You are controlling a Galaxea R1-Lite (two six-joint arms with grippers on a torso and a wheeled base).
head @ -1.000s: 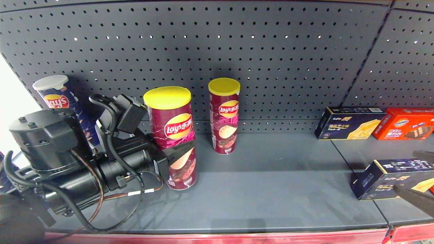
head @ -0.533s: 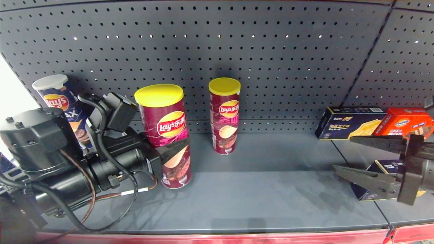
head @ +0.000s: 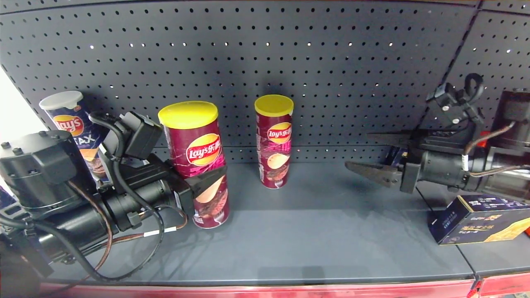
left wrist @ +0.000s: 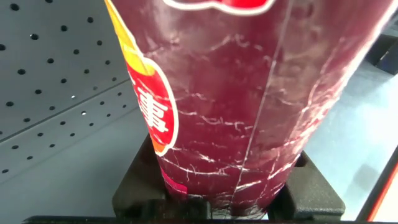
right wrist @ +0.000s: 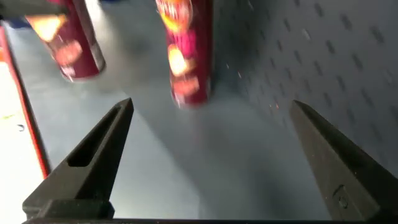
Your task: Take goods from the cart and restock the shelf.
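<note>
Since the grey shelf deck (head: 323, 236) has open room in front of the pegboard back (head: 331, 62), placement looks easy. The maroon chip can with yellow lid (head: 198, 157) is at the front left of the deck, leaning slightly. Left gripper (head: 207, 182) is clamped across its body, roughly mid-height to lower half. Left wrist view has the can wall (left wrist: 249, 112) pressed between the pads. Can't tell if the base is fully seated.

Right gripper (head: 360, 151) hangs over the right side of the deck, jaws spread wide, nothing in them.

A second maroon can (head: 274, 140) stands upright near the back, well apart from the held one. A blue can with white lid (head: 72, 120) is at far left, a dark blue box (head: 476, 217) at front right.

Handling call: light, thin-walled tube with a glossy wrap, so slippery and easy to dent. Tall with a narrow base, so tippy. Grip the mid-body with moderate squeeze, never the lid, which could pop off.
</note>
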